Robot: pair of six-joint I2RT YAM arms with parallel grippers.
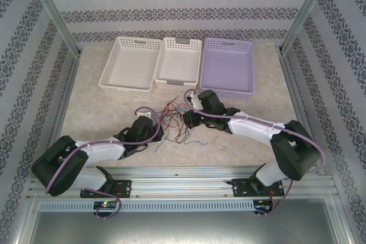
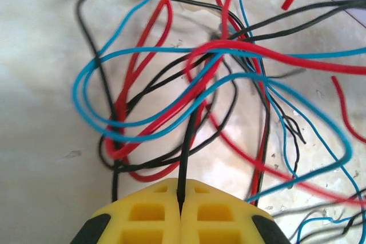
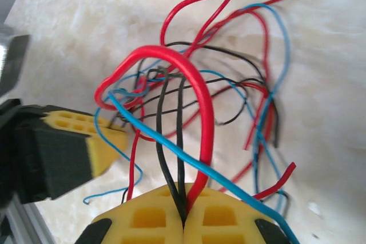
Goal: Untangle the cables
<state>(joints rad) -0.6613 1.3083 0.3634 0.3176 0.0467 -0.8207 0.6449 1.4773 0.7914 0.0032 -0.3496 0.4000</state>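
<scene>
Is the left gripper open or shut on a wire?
Shut. The left gripper has its yellow pads pressed together on one black cable.

Three slotted baskets are set side by side at the far edge of the marble-patterned table (image 1: 103,119): a wide white basket (image 1: 128,67), a narrower white basket (image 1: 178,66) and a lilac basket (image 1: 227,68). The walls are covered in floral-striped wallpaper (image 1: 171,11).

Bright, even, diffuse light falls from above; the pale marbled table (image 1: 103,118) washes out nearly white in both wrist views. Shadows are soft and faint, with a grey patch at the left wrist view's left side. The cables (image 2: 286,60) nearest each lens blur, farther ones look sharper
</scene>
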